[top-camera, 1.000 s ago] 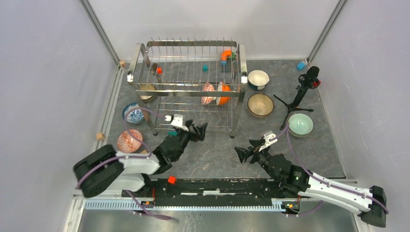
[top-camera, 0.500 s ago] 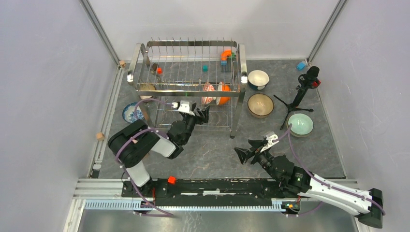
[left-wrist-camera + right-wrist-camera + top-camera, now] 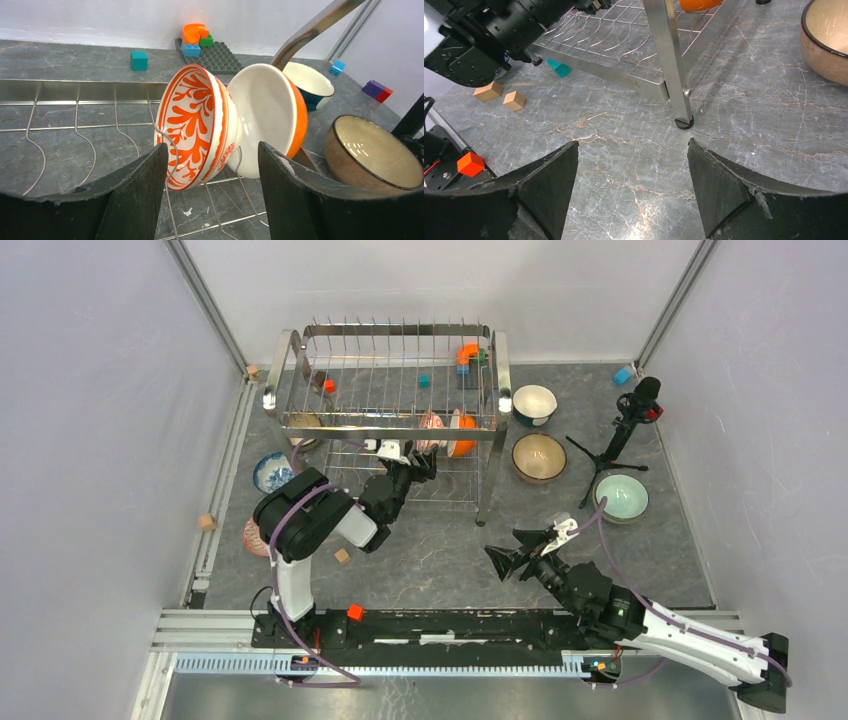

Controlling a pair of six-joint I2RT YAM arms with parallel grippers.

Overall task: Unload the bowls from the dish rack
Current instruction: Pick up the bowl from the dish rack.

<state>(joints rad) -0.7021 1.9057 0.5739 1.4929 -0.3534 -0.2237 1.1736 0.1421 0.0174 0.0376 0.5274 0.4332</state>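
at the chrome wire dish rack (image 3: 75,90), the left gripper (image 3: 212,150) stands spread and empty before a glossy red-patterned bowl (image 3: 192,125) propped on edge. that bowl partly hides the orange bowl (image 3: 272,115) leaning behind it. the right gripper (image 3: 633,145), also spread, hangs over the veined stone table (image 3: 749,125), its dark fingers blocking the lower corners.

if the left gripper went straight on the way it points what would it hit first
Most likely the red-patterned bowl standing on edge in the dish rack, the orange bowl right behind it.
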